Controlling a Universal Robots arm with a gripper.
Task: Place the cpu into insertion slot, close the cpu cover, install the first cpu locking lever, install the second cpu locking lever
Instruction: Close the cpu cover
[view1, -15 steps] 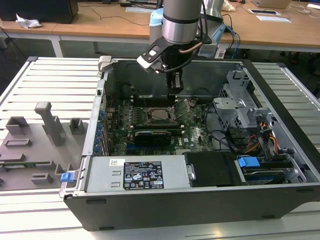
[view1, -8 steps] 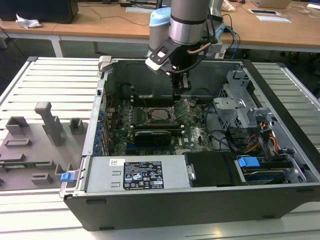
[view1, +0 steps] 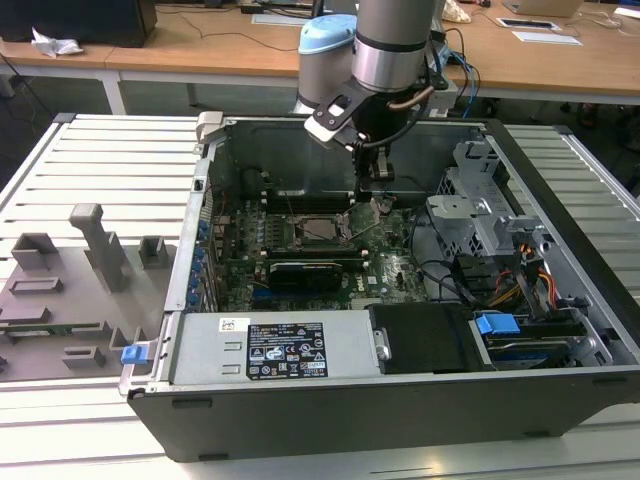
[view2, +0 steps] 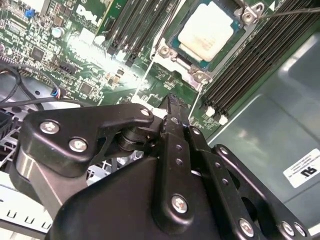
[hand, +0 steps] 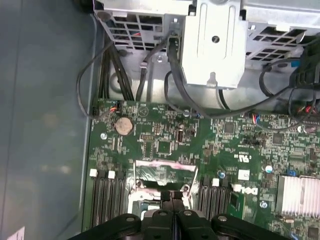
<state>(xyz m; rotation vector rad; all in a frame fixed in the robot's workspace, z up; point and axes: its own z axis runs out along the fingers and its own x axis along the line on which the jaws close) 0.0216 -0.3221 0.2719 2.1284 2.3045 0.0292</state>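
Hovering over the motherboard, the gripper hangs just beside the insertion slot.
The exterior view takes in the open computer case with the arm reaching down into it. The second wrist view brings up the pale cpu lying flat inside the insertion slot. In the first wrist view the fingers are pressed together, with nothing visible between them. The cpu sits near the fingertips, apart from them.

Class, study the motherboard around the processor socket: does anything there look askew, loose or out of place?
One thing: a thin metal lever juts away from the corner of the insertion slot instead of lying along its rim, so it looks unlatched. The cpu sits flat inside, square to it.
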